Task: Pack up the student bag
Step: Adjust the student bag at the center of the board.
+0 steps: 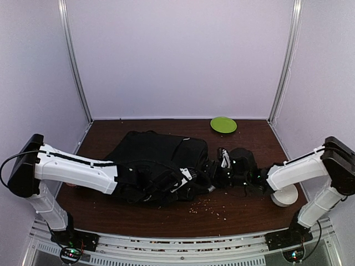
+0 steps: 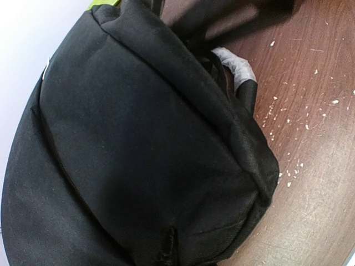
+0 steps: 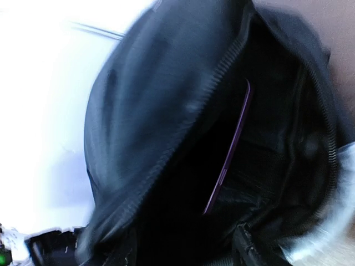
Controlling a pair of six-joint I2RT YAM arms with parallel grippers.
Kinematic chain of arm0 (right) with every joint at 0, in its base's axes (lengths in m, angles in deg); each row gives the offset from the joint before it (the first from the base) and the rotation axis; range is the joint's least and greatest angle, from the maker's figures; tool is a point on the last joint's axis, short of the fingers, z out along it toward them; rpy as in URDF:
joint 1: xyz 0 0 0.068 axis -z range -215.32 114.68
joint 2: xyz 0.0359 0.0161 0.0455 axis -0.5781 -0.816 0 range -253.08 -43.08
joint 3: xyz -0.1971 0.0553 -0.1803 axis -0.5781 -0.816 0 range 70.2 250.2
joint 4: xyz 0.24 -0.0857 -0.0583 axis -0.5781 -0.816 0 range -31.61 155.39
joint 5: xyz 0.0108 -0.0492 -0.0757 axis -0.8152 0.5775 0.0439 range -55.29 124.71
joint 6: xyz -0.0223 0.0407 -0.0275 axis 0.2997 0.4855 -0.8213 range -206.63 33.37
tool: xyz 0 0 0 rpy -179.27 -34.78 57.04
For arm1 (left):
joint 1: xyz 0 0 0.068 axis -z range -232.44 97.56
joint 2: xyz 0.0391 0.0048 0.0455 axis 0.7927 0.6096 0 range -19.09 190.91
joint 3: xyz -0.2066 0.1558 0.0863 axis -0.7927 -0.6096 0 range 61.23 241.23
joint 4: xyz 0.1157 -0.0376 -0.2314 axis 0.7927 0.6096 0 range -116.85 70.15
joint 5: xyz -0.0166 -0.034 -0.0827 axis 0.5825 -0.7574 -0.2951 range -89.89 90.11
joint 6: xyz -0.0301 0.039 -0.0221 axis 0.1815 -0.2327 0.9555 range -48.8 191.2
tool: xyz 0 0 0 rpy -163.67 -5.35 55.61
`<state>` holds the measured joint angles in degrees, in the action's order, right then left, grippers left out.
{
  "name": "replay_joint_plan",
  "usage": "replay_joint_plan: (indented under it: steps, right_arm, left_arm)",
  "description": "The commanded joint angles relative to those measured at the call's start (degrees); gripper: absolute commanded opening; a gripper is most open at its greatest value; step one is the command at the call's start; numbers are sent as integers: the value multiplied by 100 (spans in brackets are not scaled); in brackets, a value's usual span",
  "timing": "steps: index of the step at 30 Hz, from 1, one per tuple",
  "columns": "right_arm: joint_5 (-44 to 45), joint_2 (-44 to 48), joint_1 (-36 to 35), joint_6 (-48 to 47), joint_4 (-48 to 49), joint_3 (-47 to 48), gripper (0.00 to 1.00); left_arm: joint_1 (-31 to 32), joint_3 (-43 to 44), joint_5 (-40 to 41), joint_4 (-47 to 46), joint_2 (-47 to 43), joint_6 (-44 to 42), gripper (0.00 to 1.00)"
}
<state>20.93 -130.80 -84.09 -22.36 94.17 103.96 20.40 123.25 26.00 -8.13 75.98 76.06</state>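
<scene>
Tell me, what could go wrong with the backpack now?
The student bag is soft, so its open mouth might flop shut. The thin purple-edged thing inside could slide out if the bag gets tugged. The crumbs beside the bag might get dragged in.

One large black fabric backpack [image 1: 158,152] lies on the single dark brown wooden table [image 1: 249,216]. There is one round flat green plate [image 1: 223,124] and one round white dish [image 1: 286,198]. Two white-and-black robot arms reach in, the left arm [image 1: 77,169] and the right arm [image 1: 294,173]. Inside the backpack, one thin flat purple-edged item [image 3: 230,152] shows. Pale crumbs [image 1: 213,208] are scattered, too many and too small to count.
</scene>
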Motion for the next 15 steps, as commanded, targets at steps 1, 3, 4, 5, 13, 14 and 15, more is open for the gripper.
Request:
replay_joint_plan:
  steps: [1, 3, 4, 5, 13, 14, 15]
  right_arm:
    - [693, 1195, 40, -1044, -2078, 25, 59]
    - [1110, 1651, 123, -1176, -2612, -83, 59]
    - [1232, 1839, 203, -1165, -2665, -192, 59]
    - [1275, 2012, 317, -1135, -2556, -327, 59]
    - [891, 1873, 802, -848, -1404, -404, 55]
    - [773, 1696, 862, -753, -1155, -396, 54]
    - [598, 1519, 921, -630, -747, -437, 52]
  left_arm:
    - [-48, -141, 213, 52, -231, 146, 0]
    - [-43, -148, 213, 69, -235, 146, 0]
    - [-48, -159, 210, 82, -233, 159, 0]
    - [-42, -176, 214, 87, -224, 168, 0]
    - [-42, -252, 155, 114, -303, 313, 0]
    - [-42, -244, 159, 125, -304, 312, 0]
    - [-42, -231, 166, 138, -311, 313, 0]
